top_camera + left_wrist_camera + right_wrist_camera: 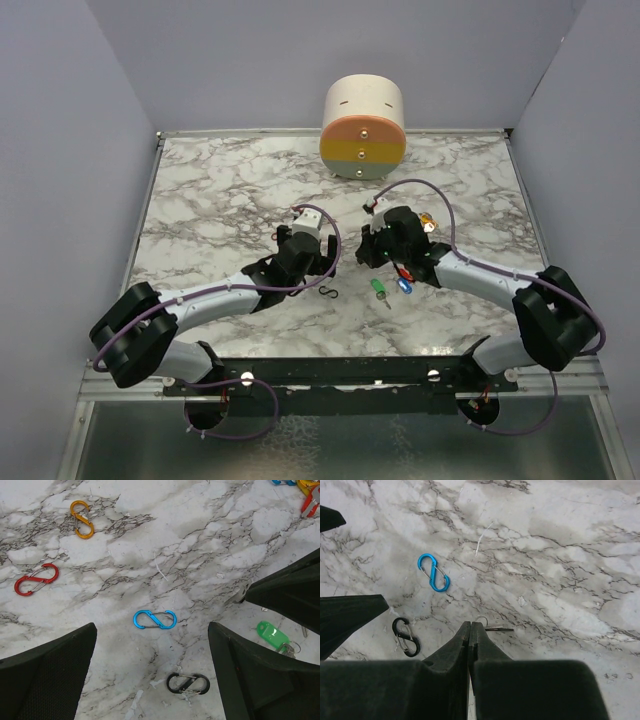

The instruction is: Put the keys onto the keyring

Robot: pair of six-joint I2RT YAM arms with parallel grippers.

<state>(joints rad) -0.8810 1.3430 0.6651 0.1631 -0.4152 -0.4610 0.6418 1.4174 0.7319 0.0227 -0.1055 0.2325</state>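
**A:** Where are the keys just now?

**B:** Loose on the desk (200, 190), between the two arms. The green key (272, 634) lies flat just beside the outer side of the left arm's right finger. The red key (401, 271) and blue key (405, 286) sit close under the right wrist. (There is a speck of orange further back, too small to name.)

**A:** And the jaws?

**B:** The left jaws stand wide apart and empty, hanging over the blue clip (154, 619), with the black clip (188, 683) nearer the camera. The right jaws are pressed tight together, tips holding a small wire ring (481, 621) with a thin metal blade beside it.

**A:** Why stand like that?

**B:** My guess is that the right holds the ring up clear of the smooth marble, and the left stays wide to fetch the blue clip. No key looks threaded yet.
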